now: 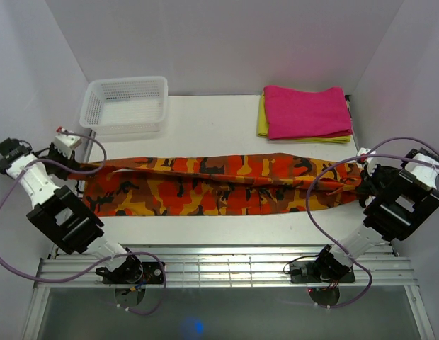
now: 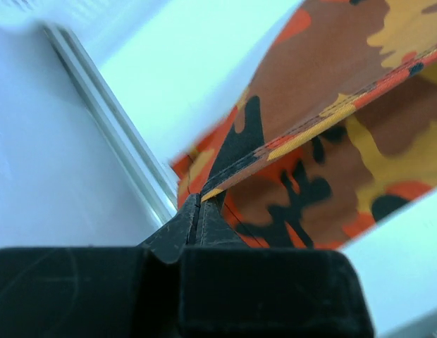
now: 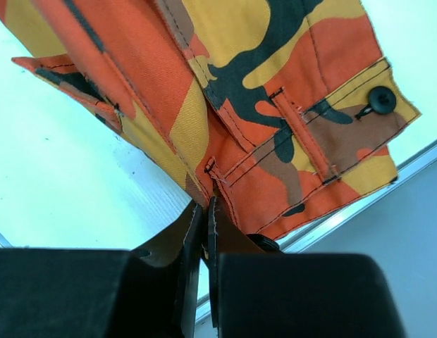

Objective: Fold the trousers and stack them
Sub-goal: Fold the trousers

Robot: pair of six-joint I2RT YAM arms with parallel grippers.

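Bolted nearest me, the two arms (image 1: pixel 64 212) held the trousers (image 1: pixel 219 185) stretched lengthwise across the table (image 1: pixel 205 117). I judged a harder pull could slip a corner free and spoil the fold. Both arms splayed outward, elbows bent. Seen from its wrist, the left gripper (image 2: pixel 198 205) was pinched shut on a hem corner (a thin bite). Seen from the other wrist, the right gripper (image 3: pixel 206 211) was clamped on the waistband edge.

Robotics lab cell: white walls (image 1: pixel 226 42) around a white table (image 1: pixel 212 117), left arm (image 1: pixel 64 212) and right arm (image 1: pixel 396 205) on an aluminium rail (image 1: pixel 226 265).
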